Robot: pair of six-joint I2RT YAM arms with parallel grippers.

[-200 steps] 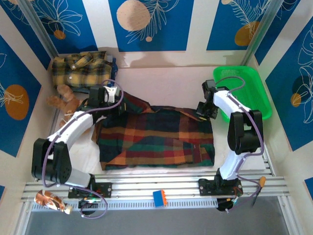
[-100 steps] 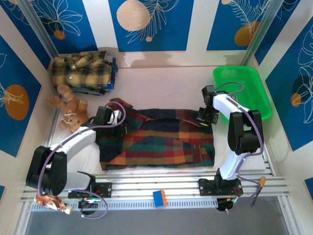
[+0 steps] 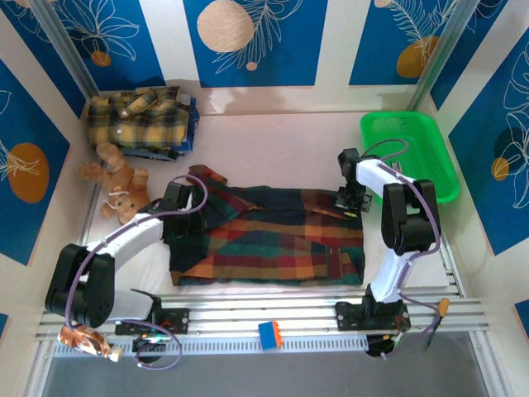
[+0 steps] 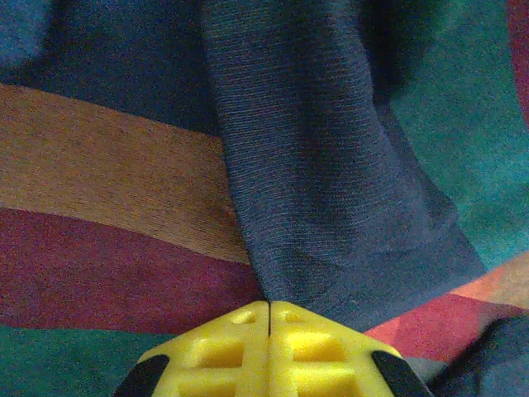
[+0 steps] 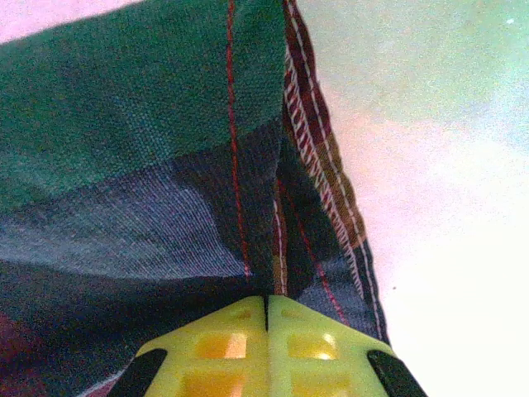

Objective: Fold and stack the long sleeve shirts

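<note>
While both arms reach over the dark plaid shirt (image 3: 273, 244), which lies spread across the middle of the table (image 3: 273, 136), we judge the step in hand to be a lengthwise fold of this shirt. The left gripper (image 3: 180, 201) sits at the shirt's left side, about midway between the far and near edges. Its yellow fingers (image 4: 231, 351) are pressed together with a ridge of navy cloth running into the seam between them, so we read it as pinching the fabric. The right gripper (image 3: 350, 198) is at the far right corner, likewise pressed together, and in the right wrist view the stitched hem is drawn into its tips. The yellow and black shirt (image 3: 136, 122) lies folded, as far as we can tell, in the far left corner, well apart from the work. Next, we think, both arms need to set the held cloth down where it is and let go. They should keep the cloth taut between them before letting go.
</note>
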